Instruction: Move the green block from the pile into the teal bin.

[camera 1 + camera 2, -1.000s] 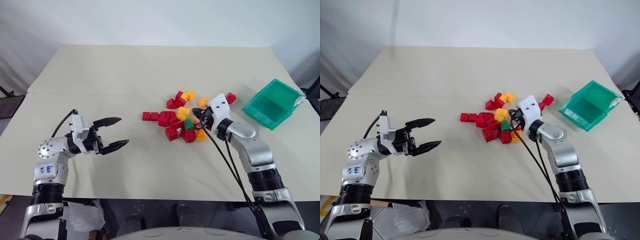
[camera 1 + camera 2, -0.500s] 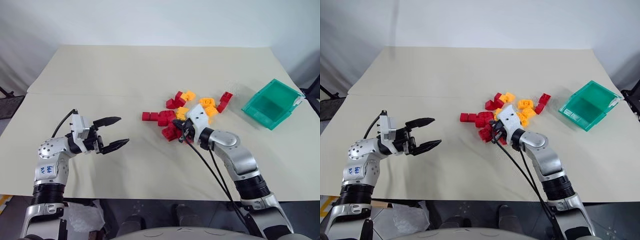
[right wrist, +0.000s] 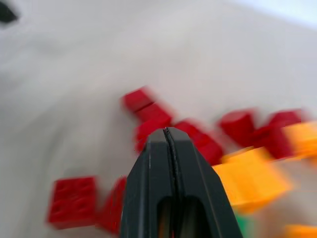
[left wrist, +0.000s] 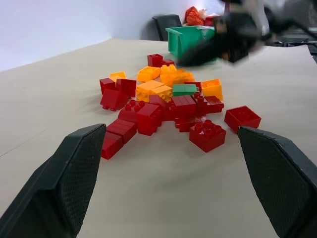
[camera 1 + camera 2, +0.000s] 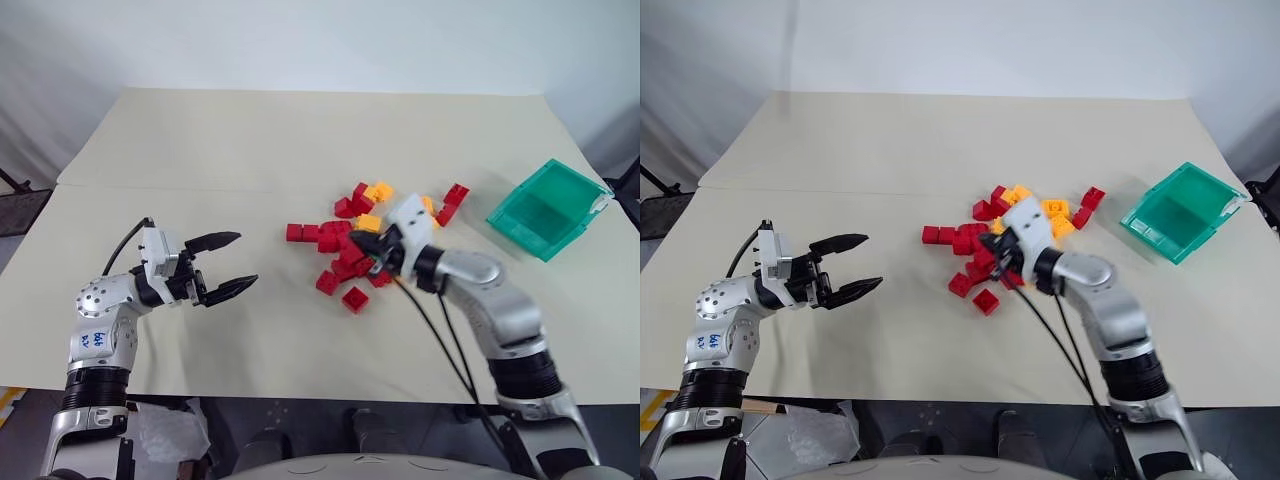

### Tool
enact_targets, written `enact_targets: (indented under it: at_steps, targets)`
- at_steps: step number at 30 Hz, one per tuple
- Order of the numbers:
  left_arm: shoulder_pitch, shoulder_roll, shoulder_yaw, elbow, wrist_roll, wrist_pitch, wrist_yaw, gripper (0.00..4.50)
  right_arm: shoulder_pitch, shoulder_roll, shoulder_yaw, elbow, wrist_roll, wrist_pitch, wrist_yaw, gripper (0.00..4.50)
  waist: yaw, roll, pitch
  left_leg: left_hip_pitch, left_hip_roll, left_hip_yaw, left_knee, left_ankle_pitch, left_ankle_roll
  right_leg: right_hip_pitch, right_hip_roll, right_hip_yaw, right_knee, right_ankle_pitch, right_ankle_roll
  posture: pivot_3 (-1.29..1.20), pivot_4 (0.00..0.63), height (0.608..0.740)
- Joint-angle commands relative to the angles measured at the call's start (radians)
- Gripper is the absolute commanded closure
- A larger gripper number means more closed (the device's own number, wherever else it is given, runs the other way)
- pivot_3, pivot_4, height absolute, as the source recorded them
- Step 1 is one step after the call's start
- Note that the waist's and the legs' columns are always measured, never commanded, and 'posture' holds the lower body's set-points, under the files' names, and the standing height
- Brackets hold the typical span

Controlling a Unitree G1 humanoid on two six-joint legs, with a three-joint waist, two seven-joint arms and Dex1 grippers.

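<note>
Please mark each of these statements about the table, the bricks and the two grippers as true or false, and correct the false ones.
1. The right gripper is shut with nothing between its fingers. True.
2. The green block lies inside the teal bin. False: it lies in the pile, among red and orange bricks.
3. The left gripper is open, apart from the bricks. True.
4. The teal bin stands on the robot's left. False: it stands on its right.
</note>
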Motion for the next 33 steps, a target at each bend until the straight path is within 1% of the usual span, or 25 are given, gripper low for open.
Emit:
enact_targets:
  at_steps: [1,3,4,7,9,10,12,14,21,22,24,26,28,30,33]
  targets:
    - [-0.03,0.007,-0.001,-0.001,-0.015,-0.009,-0.034,0.0,0.035,-0.202,-0.08,-0.077,0.079,0.114,0.143,3.86,0.012,0.001,0.0,0.0,0.0,0.0,0.0,0.0,0.0,0.0,0.0,0.0,0.0,0.0,0.0,0.0,0.15,0.74]
    - [-0.039,0.007,-0.01,0.011,-0.011,-0.011,-0.052,0.0,0.081,-0.301,-0.108,-0.092,0.117,0.128,0.214,3.2,0.017,0.001,0.0,-0.001,-0.001,0.0,0.0,-0.001,0.002,0.001,-0.002,-0.002,-0.002,0.0,0.0,0.0,0.15,0.74]
    - [-0.043,0.006,-0.012,0.016,-0.01,-0.011,-0.058,0.0,0.102,-0.333,-0.122,-0.094,0.132,0.126,0.239,2.86,0.017,0.001,0.0,-0.001,-0.001,0.0,0.0,-0.002,0.003,0.001,-0.003,-0.003,-0.003,0.0,0.0,0.0,0.15,0.74]
    - [-0.058,0.003,-0.018,0.039,-0.006,-0.017,-0.076,0.0,0.199,-0.435,-0.167,-0.091,0.145,0.064,0.341,1.84,0.012,0.001,0.0,-0.001,-0.001,0.001,0.0,-0.002,0.004,0.001,-0.003,-0.003,-0.004,0.0,0.0,0.0,0.15,0.74]
    - [-0.067,0.002,-0.021,0.054,-0.007,-0.018,-0.086,0.0,0.257,-0.478,-0.205,-0.086,0.162,0.026,0.403,1.14,0.01,0.001,0.0,-0.001,-0.001,0.002,0.0,-0.002,0.004,0.001,-0.003,-0.002,-0.004,0.0,0.0,0.0,0.15,0.74]
    - [-0.07,0.002,-0.021,0.058,-0.008,-0.018,-0.09,0.0,0.273,-0.486,-0.217,-0.083,0.17,0.011,0.416,0.74,0.009,0.001,0.0,-0.001,-0.001,0.002,0.0,-0.003,0.005,0.001,-0.002,-0.002,-0.003,0.0,0.0,0.0,0.15,0.74]
    - [-0.084,0.008,-0.023,0.086,-0.017,-0.002,-0.124,0.0,0.322,-0.504,-0.27,-0.032,0.18,-0.011,0.445,0.11,0.009,0.001,0.0,0.001,-0.001,0.004,0.001,-0.003,0.005,0.001,-0.003,-0.002,-0.002,0.0,0.0,0.0,0.15,0.74]
    - [-0.093,0.012,-0.021,0.103,-0.029,0.007,-0.159,0.0,0.369,-0.523,-0.301,-0.005,0.163,-0.063,0.47,0.04,0.01,0.001,0.0,0.002,-0.001,0.004,0.002,-0.003,0.005,0.002,-0.003,-0.002,-0.004,0.0,0.0,0.0,0.15,0.74]
    - [-0.109,0.018,0.001,0.125,-0.024,-0.001,-0.174,0.0,0.537,-0.558,-0.539,-0.004,0.196,-0.081,0.497,0.04,0.014,0.001,0.0,0.002,-0.001,0.004,0.002,-0.002,0.005,0.002,-0.003,-0.002,-0.001,0.0,0.0,0.0,0.15,0.74]
    - [-0.109,0.02,0.003,0.125,-0.024,-0.001,-0.176,0.0,0.554,-0.561,-0.567,-0.01,0.201,-0.076,0.499,0.04,0.015,0.001,0.0,0.002,-0.001,0.004,0.002,-0.002,0.005,0.002,-0.003,-0.002,-0.002,0.0,0.0,0.0,0.15,0.74]
    - [-0.104,0.023,0.007,0.122,-0.024,0.001,-0.176,0.0,0.63,-0.578,-0.678,-0.053,0.208,-0.055,0.53,0.04,0.015,0.001,0.001,0.002,-0.001,0.004,0.002,-0.002,0.005,0.002,-0.003,-0.002,-0.001,0.0,0.0,0.0,0.15,0.74]
    - [-0.107,0.023,0.009,0.125,-0.023,0.001,-0.177,0.0,0.677,-0.584,-0.73,-0.113,0.222,-0.027,0.529,0.04,0.017,0.001,0.0,0.002,-0.001,0.004,0.002,-0.002,0.005,0.002,-0.003,-0.002,-0.002,0.0,0.0,0.0,0.15,0.74]
    - [-0.109,0.021,0.01,0.129,-0.02,-0.002,-0.178,0.0,0.653,-0.575,-0.712,-0.162,0.247,0.014,0.471,0.04,0.01,0.0,0.0,0.002,-0.001,0.004,0.002,-0.002,0.005,0.002,-0.003,-0.001,-0.002,0.0,0.0,0.0,0.15,0.74]
    - [-0.111,0.017,0.009,0.129,-0.018,-0.003,-0.176,0.0,0.591,-0.557,-0.671,-0.194,0.272,0.057,0.397,0.04,0.005,0.0,0.0,0.004,-0.001,0.005,0.002,-0.002,0.005,0.002,-0.003,-0.001,-0.002,0.0,0.001,0.0,0.15,0.74]
    - [-0.121,0.006,0.003,0.135,-0.015,-0.011,-0.176,0.0,0.412,-0.51,-0.518,-0.235,0.315,0.144,0.266,0.04,0.003,0.0,0.0,0.006,-0.001,0.006,0.002,-0.002,0.004,0.002,-0.004,-0.002,0.0,0.002,0.0,0.0,0.15,0.74]
